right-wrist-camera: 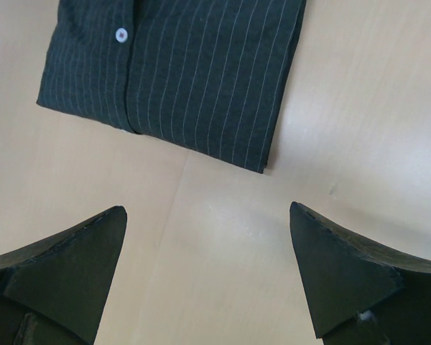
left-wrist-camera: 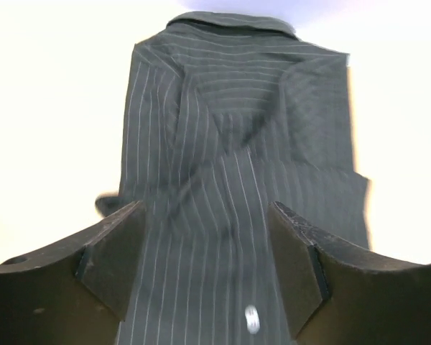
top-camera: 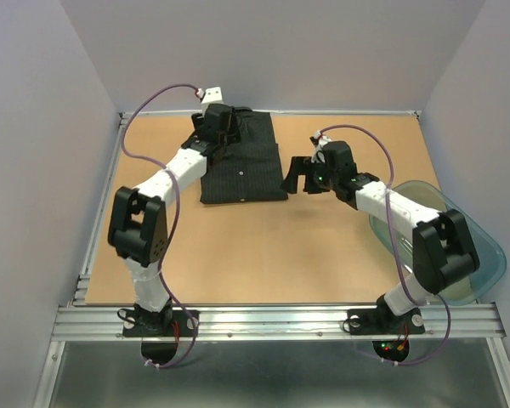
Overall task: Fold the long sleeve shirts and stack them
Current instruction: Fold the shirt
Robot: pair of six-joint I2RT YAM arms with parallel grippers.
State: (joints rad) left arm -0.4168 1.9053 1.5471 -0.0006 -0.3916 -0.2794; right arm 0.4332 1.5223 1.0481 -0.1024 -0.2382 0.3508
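One black pinstriped long sleeve shirt (top-camera: 246, 170) lies folded into a rectangle on the far middle of the table, collar toward the back wall. My left gripper (top-camera: 216, 129) hovers over its upper left part, open. In the left wrist view the shirt (left-wrist-camera: 230, 122) fills the middle of the frame, with its collar at the top and a white button between my open left gripper's (left-wrist-camera: 208, 248) fingers. My right gripper (top-camera: 296, 176) is open and empty just right of the shirt's near right corner. In the right wrist view the shirt (right-wrist-camera: 187, 72) lies ahead of my right gripper (right-wrist-camera: 208, 237), which is over bare table.
A clear bluish plastic bin (top-camera: 484, 255) sits at the table's right edge beside the right arm. Grey walls close in the table on the left, back and right. A metal rail (top-camera: 272, 321) runs along the near edge.
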